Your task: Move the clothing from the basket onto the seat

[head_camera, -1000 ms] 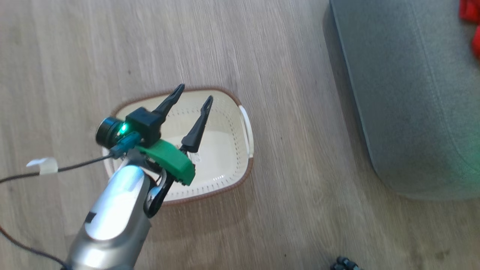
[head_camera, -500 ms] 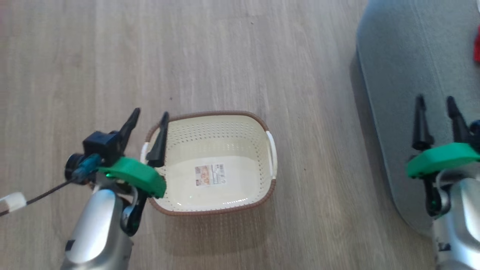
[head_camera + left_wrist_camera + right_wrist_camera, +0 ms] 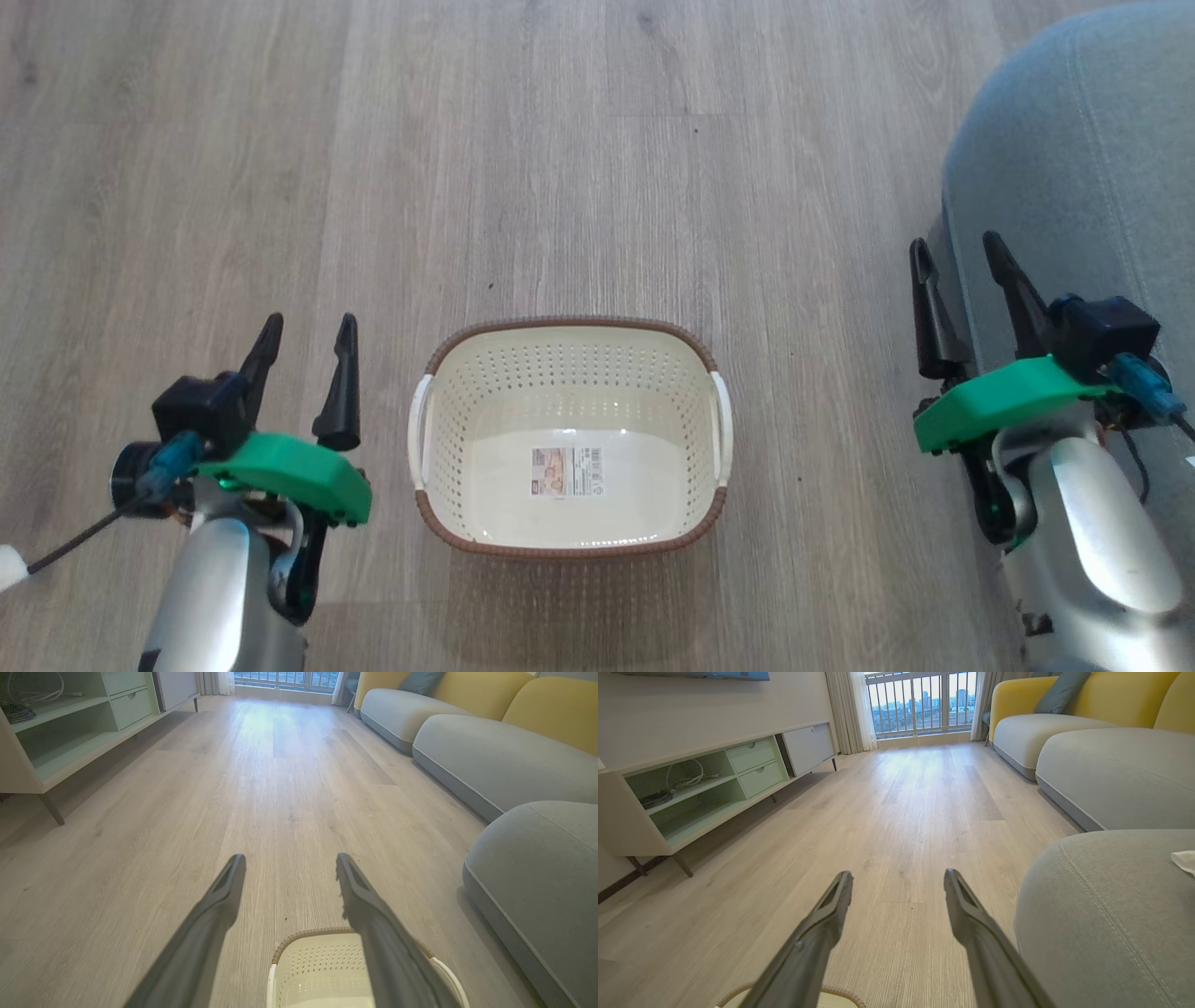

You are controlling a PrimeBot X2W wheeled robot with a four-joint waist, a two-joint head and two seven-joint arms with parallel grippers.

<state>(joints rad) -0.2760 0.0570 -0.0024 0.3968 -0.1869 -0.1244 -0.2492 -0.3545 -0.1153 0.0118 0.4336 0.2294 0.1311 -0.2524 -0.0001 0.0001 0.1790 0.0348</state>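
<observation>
Basket [image 3: 569, 323] sits on the floor [image 3: 597, 140] between left end effector [image 3: 310, 322] and right end effector [image 3: 956, 243] (both spread wide, holding nothing); seat [image 3: 1074, 187] beside the right.

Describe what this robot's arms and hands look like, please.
Both arms are smooth, shiny silver tubes. The left hand and right hand each have two long, tapering black fingers on a bright green plate. A small black box camera with a teal plug sits beside each hand. A thin dark cable with a white tag hangs from the left one.
</observation>
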